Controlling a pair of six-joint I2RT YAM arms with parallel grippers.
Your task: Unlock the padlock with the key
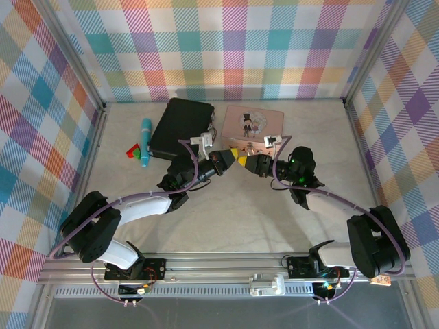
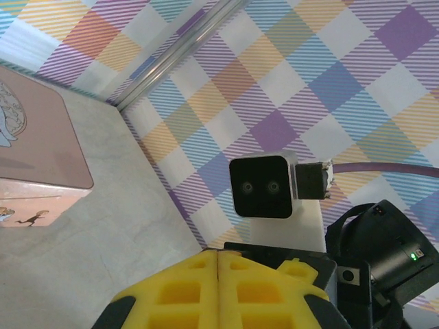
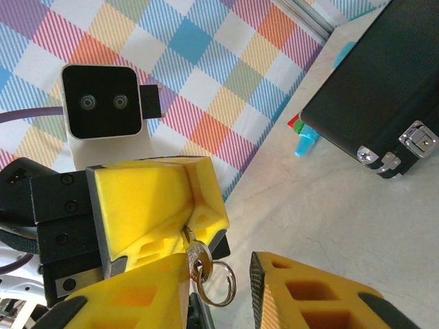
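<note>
Quick count first: two arms, two yellow-padded grippers, one flat black hard case (image 1: 182,128) with two shiny metal latches (image 3: 418,140) on its edge, one pink picture tin (image 1: 254,125), one teal cylinder (image 1: 145,142), one little red-and-green thing (image 1: 132,151) just left of it, and one small brass-gold metal piece (image 3: 195,260) with one thin silvery ring (image 3: 218,282) through it. That piece reads as the key on its ring, though it's too tiny to be sure. The left gripper (image 3: 186,229) has its pads pressed together and clamped on one end of the piece; from its own wrist camera you just see the two pads meeting at a seam (image 2: 218,274). The piece's long axis runs across the left gripper's fingers, sticking out sideways toward the right gripper, ring end furthest from them. The right gripper (image 3: 219,296) has its fingers apart, with the piece and ring sitting in the gap; can't tell if either pad touches it. From above, the left gripper (image 1: 234,157) and right gripper (image 1: 247,162) meet tip to tip mid-table, just near of the tin, with the case far-left of them.
</note>
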